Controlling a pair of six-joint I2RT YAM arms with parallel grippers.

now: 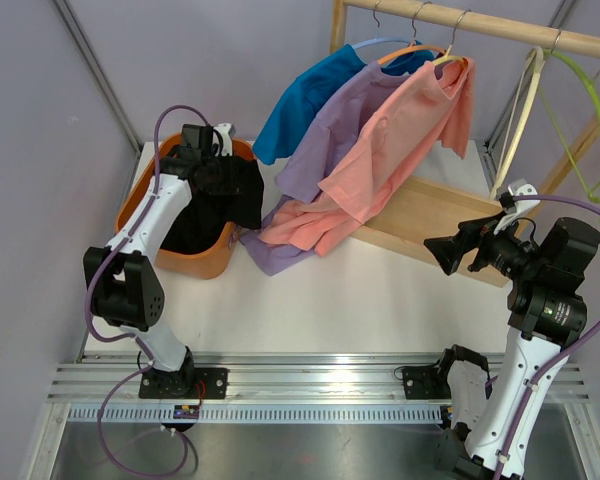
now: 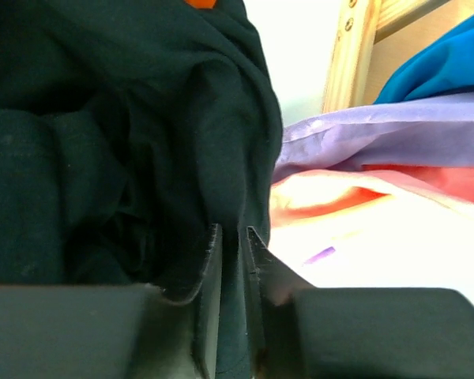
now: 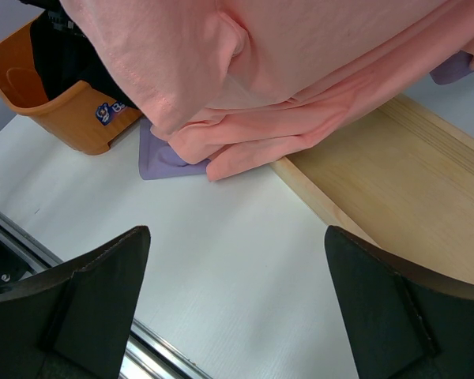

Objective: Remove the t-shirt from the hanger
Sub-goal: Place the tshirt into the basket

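Observation:
A black t-shirt hangs over the rim of the orange basket at the left. My left gripper is shut on the black t-shirt, its fingers pinching a fold of the cloth. Three t-shirts hang on hangers from the wooden rail: blue, purple and salmon pink. An empty light-green hanger hangs at the right end. My right gripper is open and empty, above the white table, to the right of the pink t-shirt's hem.
The rack's wooden base board lies across the back right of the table. The purple and pink hems rest on the table beside the basket. A metal rail runs along the near edge.

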